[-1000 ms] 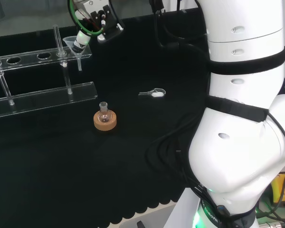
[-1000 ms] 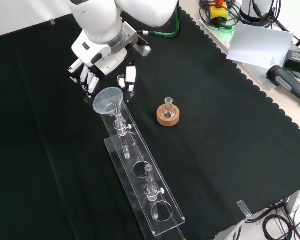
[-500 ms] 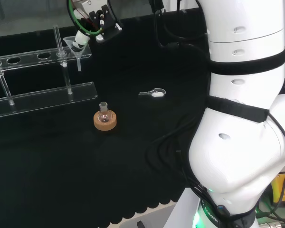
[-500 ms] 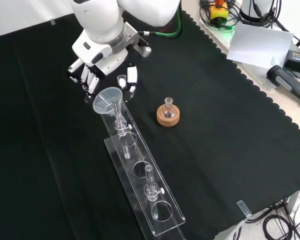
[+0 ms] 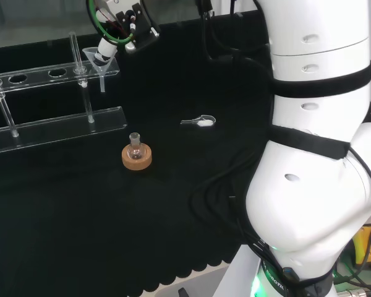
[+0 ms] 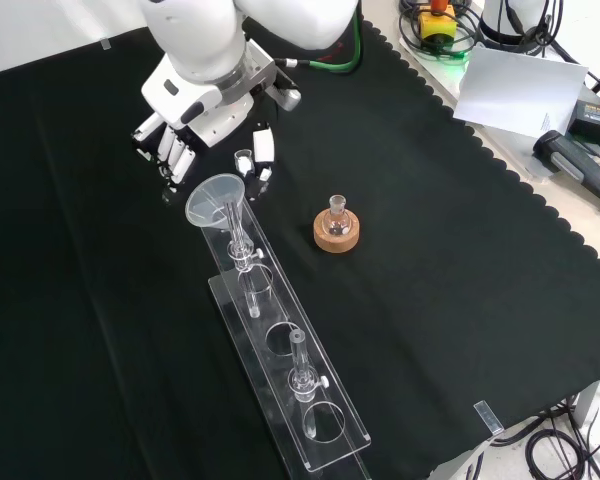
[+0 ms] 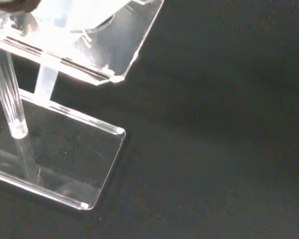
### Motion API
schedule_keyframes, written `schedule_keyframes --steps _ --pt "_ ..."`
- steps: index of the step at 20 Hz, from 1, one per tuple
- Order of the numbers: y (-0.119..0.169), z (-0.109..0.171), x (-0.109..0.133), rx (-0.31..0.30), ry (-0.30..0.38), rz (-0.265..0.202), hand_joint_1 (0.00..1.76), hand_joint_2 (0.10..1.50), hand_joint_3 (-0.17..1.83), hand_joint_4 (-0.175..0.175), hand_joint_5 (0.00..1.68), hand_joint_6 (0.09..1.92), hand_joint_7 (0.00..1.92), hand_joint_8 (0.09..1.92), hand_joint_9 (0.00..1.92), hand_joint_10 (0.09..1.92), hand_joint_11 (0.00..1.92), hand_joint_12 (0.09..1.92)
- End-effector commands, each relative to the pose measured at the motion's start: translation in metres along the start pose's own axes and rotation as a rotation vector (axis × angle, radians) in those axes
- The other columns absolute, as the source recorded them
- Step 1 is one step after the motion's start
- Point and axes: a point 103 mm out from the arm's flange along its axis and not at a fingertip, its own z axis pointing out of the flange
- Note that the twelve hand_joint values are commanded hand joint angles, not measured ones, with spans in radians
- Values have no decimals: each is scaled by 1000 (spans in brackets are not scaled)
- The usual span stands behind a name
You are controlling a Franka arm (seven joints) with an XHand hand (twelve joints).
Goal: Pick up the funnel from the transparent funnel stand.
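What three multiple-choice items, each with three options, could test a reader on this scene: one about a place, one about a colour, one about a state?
1. In the front view, where does the funnel sit?
A. In the end hole of the clear stand nearest the hand
B. On the cloth beside the cork ring
C. In the hole farthest from the hand

2. What colour is the ring under the small flask?
A. Red
B. Tan cork
C. Blue

3. What is the state of the hand?
A. Curled round the funnel
B. Holding the small flask
C. Fingers fairly straight, holding nothing

Answers:
1. A, since the funnel's stem drops through the stand's end hole just below the hand.
2. B, since both the head and front views show a light brown cork ring.
3. C, since the fingers hang beside the funnel's rim without closing on it.
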Motion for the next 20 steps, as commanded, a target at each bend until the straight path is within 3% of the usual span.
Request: schedule_keyframes --steps 1,10,15,20 --pt "6 11 -2 77 -14 -5 496 572 448 15 411 87 609 481 503 642 0 1485" --pt "14 19 -3 131 -8 -7 399 601 245 -12 153 87 279 577 261 815 0 1445" --pt "17 26 -1 148 -2 1 398 606 234 -15 160 87 310 603 275 829 0 1441" --pt "18 25 4 110 1 24 434 635 228 -10 269 87 473 589 405 784 0 1462"
